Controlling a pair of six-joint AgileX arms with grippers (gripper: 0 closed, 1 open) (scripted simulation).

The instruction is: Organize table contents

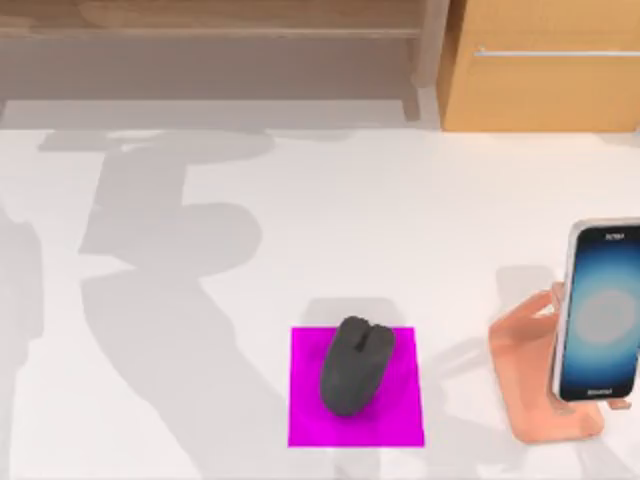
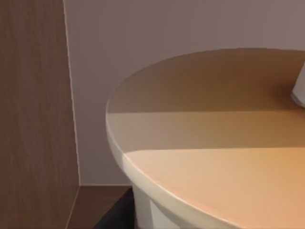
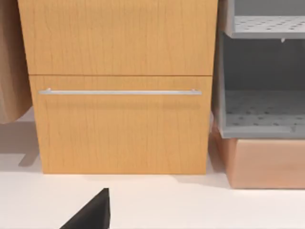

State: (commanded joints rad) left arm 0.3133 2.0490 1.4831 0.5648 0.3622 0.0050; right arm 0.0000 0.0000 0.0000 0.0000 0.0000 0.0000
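Observation:
In the top view a dark grey computer mouse (image 1: 356, 365) lies on a magenta square mat (image 1: 310, 420) at the front middle of the white table (image 1: 200, 400). At the right edge a smartphone (image 1: 603, 310) with a blue-white screen leans upright on a salmon-pink phone stand (image 1: 525, 370). The mouse lies a little tilted, with its buttons toward the back. Broad arm-shaped shadows fall across the left half of the table. In the right wrist view a black wedge (image 3: 90, 212) pokes up over the white table; I cannot tell what it is.
A wooden cabinet (image 1: 540, 90) with a metal handle (image 3: 119, 92) stands at the back right, and the right wrist view faces its front (image 3: 119, 129). Beside it are grey shelves (image 3: 262, 109). The left wrist view looks at a round tan tabletop (image 2: 214, 143) and a wall.

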